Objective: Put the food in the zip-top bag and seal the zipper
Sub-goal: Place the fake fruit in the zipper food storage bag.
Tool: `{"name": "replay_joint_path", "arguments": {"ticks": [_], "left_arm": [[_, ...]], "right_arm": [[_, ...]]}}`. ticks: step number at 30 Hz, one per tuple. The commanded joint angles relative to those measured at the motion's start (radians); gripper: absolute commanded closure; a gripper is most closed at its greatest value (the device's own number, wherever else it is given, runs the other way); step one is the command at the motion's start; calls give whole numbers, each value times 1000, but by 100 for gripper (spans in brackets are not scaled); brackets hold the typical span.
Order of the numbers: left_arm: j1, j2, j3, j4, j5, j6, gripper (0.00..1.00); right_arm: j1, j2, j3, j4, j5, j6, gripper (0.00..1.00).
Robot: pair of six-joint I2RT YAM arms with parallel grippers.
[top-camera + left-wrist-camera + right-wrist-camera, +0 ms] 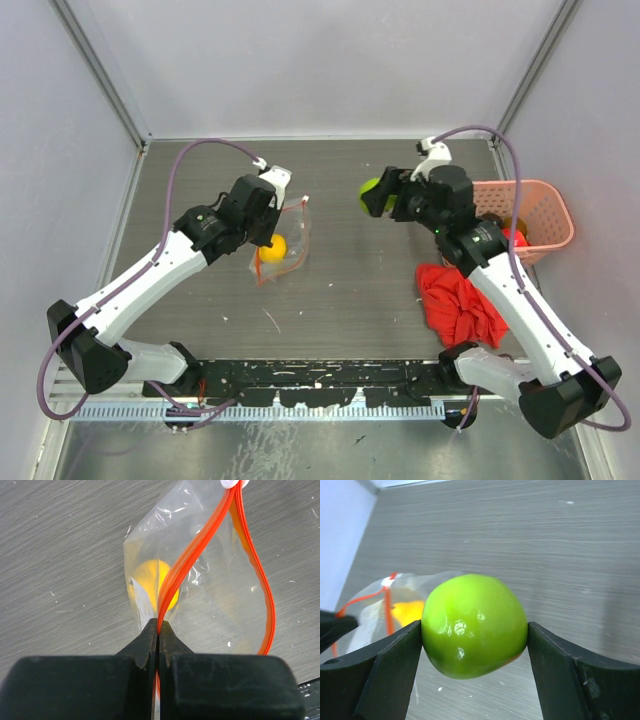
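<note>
Between the right jaws a green fruit [474, 626] sits clamped; the left jaws pinch the zipper [194, 555] of the zip-top bag [220, 595], one yellow fruit [147, 577] inside, its mouth unsealed.

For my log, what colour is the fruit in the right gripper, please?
The fruit is bright green, clearest in the right wrist view.

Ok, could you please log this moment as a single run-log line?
left claw: shut on zipper, zip-top bag mouth open | right claw: shut on green fruit, apart from bag | yellow fruit: inside bag
</note>
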Motion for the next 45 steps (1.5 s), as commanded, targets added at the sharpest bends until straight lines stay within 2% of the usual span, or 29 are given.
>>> {"name": "replay_joint_path", "arguments": {"ticks": [1,14,21,29,34,45], "left_arm": [[12,-5,31,42,41,-19,100],[34,-9,38,43,127,-49,100],[35,-13,38,46,151,-56,100],[39,-16,38,50,179,-60,100],[39,-16,38,52,199,-61,100],[39,-18,40,53,210,-70,100]], "right_arm": [[131,23,4,224,-17,28,65],[378,100,-130,554,-87,31,64],[404,168,-227,734,-115,80,64],[411,245,-259,784,-73,99,63],[411,279,-265,810,-22,120,57],[415,347,-257,837,-62,142,38]]}}
